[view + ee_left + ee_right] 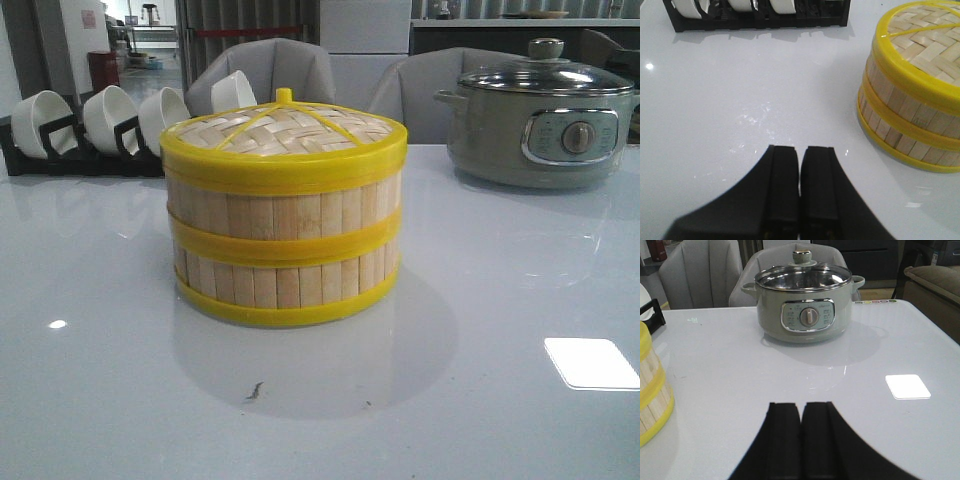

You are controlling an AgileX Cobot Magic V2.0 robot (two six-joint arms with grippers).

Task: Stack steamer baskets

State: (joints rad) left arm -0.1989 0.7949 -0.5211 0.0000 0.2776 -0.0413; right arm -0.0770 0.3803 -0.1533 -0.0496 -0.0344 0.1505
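Steamer baskets (284, 235) stand stacked in the middle of the glossy white table (480, 400), two tiers of pale bamboo slats ringed by bright yellow rims, one tier square on the other. The woven lid (285, 130) sits on top, its yellow rim flush with the upper tier and a small yellow knob at its centre. Behind the stack to the left, white bowls (110, 115) lean on edge in a black rack (70, 150). To the right at the back of the table stands a grey-green electric pot (540, 125) with a glass lid and a round dial on its front panel; grey chairs (270, 65) are behind the table.

Neither arm appears in the front view. The left gripper (800, 155) hangs over bare table, its black fingers pressed together with nothing between them; the stack lies near it, apart from the fingertips. The right gripper (801, 407) is likewise clenched on nothing, over the table between the stack's edge and the pot, touching neither
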